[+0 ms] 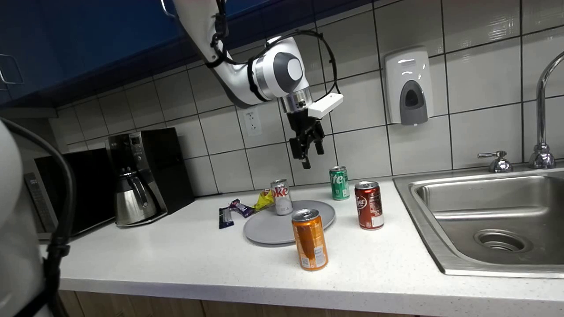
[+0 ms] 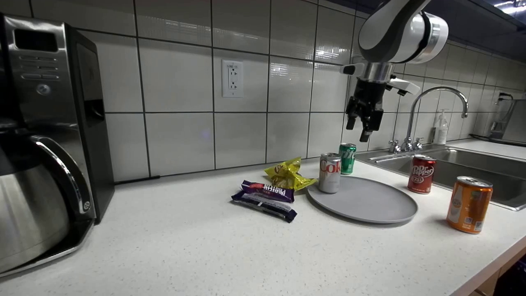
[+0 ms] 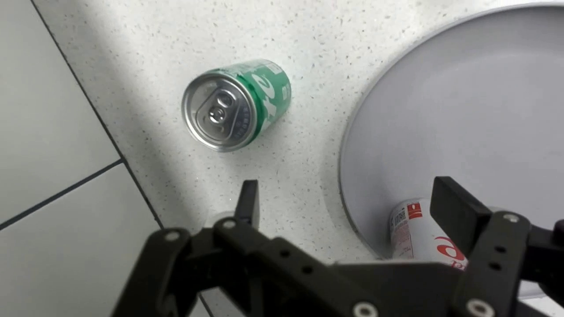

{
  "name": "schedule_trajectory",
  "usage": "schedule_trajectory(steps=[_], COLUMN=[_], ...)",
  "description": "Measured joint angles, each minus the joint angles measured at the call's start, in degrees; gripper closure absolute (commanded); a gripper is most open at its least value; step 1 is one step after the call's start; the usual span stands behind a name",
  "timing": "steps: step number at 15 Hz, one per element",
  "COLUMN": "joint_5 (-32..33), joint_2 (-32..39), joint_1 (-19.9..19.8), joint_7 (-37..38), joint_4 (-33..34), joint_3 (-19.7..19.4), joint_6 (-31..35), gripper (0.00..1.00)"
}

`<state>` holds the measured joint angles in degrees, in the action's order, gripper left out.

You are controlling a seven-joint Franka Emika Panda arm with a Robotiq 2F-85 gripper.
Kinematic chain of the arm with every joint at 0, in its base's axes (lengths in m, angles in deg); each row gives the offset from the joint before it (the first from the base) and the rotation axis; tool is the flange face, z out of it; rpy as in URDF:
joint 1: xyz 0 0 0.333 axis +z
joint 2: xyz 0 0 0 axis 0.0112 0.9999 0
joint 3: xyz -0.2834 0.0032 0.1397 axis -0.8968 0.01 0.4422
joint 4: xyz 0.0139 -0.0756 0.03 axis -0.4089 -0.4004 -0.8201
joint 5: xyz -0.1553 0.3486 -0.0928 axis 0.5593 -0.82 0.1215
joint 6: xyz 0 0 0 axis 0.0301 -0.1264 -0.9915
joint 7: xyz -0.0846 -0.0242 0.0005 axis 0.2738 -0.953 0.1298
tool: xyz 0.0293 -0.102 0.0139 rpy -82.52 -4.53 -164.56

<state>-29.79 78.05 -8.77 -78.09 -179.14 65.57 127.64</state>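
Your hand (image 3: 346,189) is released, its fingers (image 3: 249,202) spread wide with nothing between them, hanging high above the wall-side rim of the gray plate (image 3: 454,110). In the wrist view one finger overlaps the silver Coke can (image 3: 423,235), which stands upright on the plate near its rim; if you came straight down, that finger could clip the can and topple it. The green can (image 3: 238,105) stands upright on the table (image 2: 164,246), just off the plate, between its rim and the tiled wall (image 3: 53,110). It lies outside your finger gap, so closing without shifting over would likely miss it or shove it. Its wall side looks tight, and a wide finger there could scrape the tiles. Leaning on the plate's rim could tilt or slide it and upset the Coke can.

Farther out, the Dr Pepper can (image 1: 370,204) stands between the plate and the sink (image 1: 433,240); a pushed plate could tip it toward the basin. The orange can (image 1: 310,242) stands beyond the plate's far side from the wall, nearer the table's front edge, where a hard nudge could send it off. On the plate's coffee maker (image 1: 169,176) side, the yellow bag (image 2: 289,176), purple bar (image 2: 263,189) and dark bar (image 2: 263,205) could catch a sliding plate.
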Motion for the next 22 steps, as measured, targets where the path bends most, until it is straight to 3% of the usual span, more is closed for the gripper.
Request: schedule_trajectory(steps=[9,22], joint_5=[-1.0,-1.5], joint_2=[2.0,11.8], joint_1=[-1.9,-3.3], joint_7=[0.0,-0.1], joint_4=[3.5,15.2], joint_3=[-1.0,-0.8], joint_6=[-0.1,-2.3], gripper=[0.0,0.0])
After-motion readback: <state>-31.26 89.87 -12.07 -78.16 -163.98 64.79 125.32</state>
